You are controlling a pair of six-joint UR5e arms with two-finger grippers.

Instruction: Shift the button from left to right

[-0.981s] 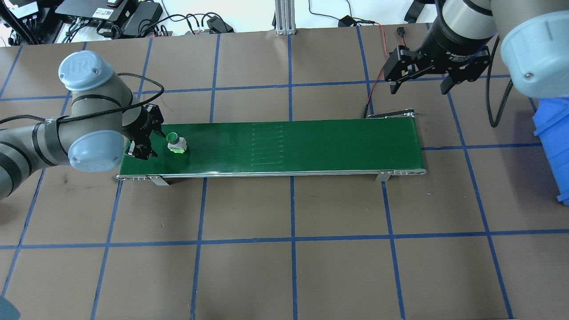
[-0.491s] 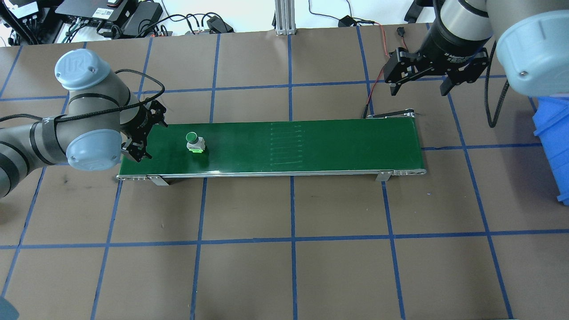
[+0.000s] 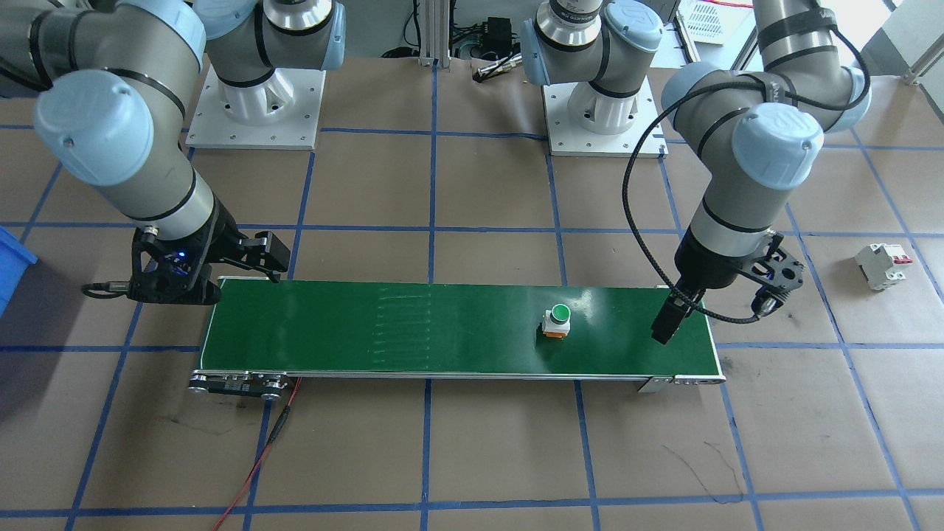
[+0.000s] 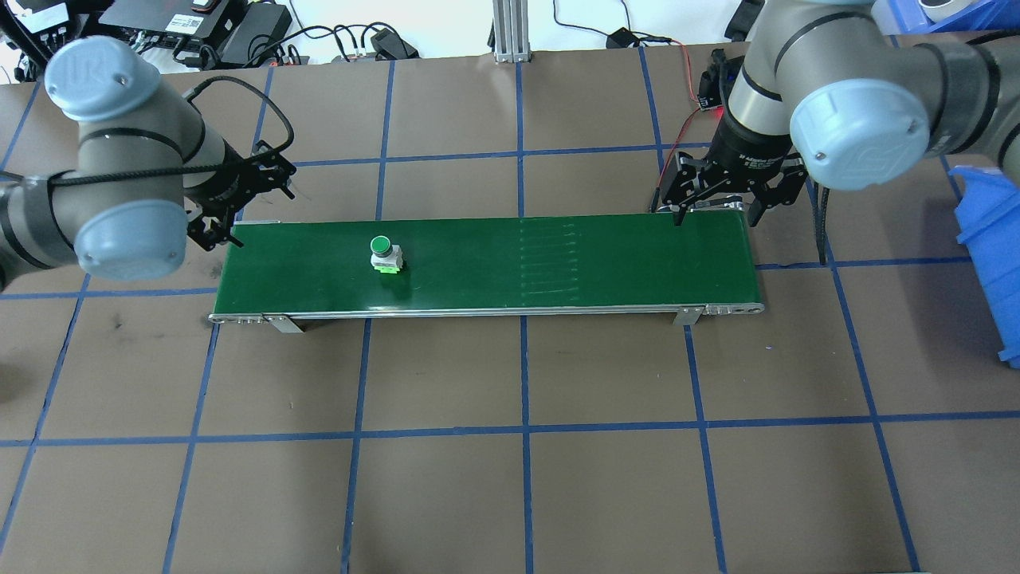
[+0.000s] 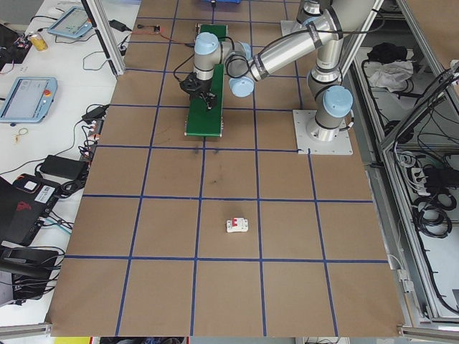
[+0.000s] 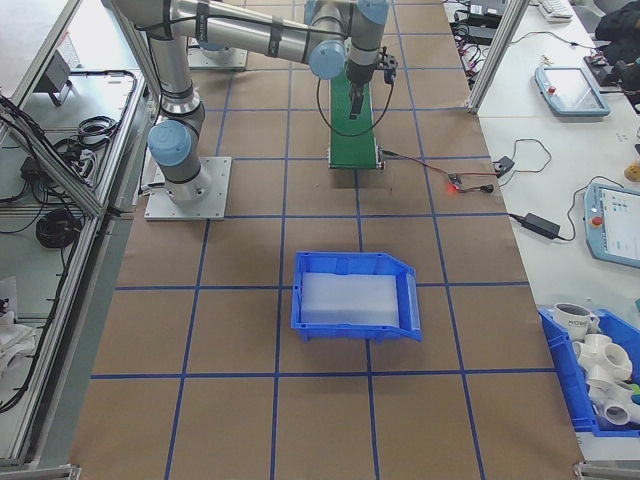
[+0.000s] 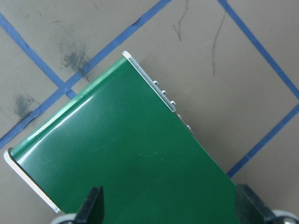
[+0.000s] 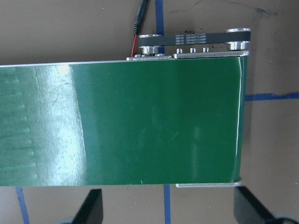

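The button (image 4: 385,253), a small push switch with a round glossy green cap, a white plastic body and an orange-red base, stands upright on the long, smooth green conveyor belt (image 4: 558,263), well in from the belt's left end and apart from both arms. The belt rests on the brown counter (image 4: 510,446), a matt sheet surface ruled into squares by blue tape lines. A patch of faint pale stripes marks the belt's middle, and a silver metal rail with small brackets edges its near side. At the counter's right edge, past the belt's right end, sits a blue plastic bin (image 4: 992,255). The left arm carries a grey-blue round joint cap embossed with the letters "UR". The left pincer (image 4: 239,195) hangs over the belt's left end, its black fingers spread wide and empty. The right pincer (image 4: 717,199) hovers over the belt's far right corner, its fingers likewise spread wide with nothing between them; the white print on its wrist collar is too small to read. A small white boxy breaker with red levers (image 3: 881,265) lies on the counter well beyond the belt's left end.
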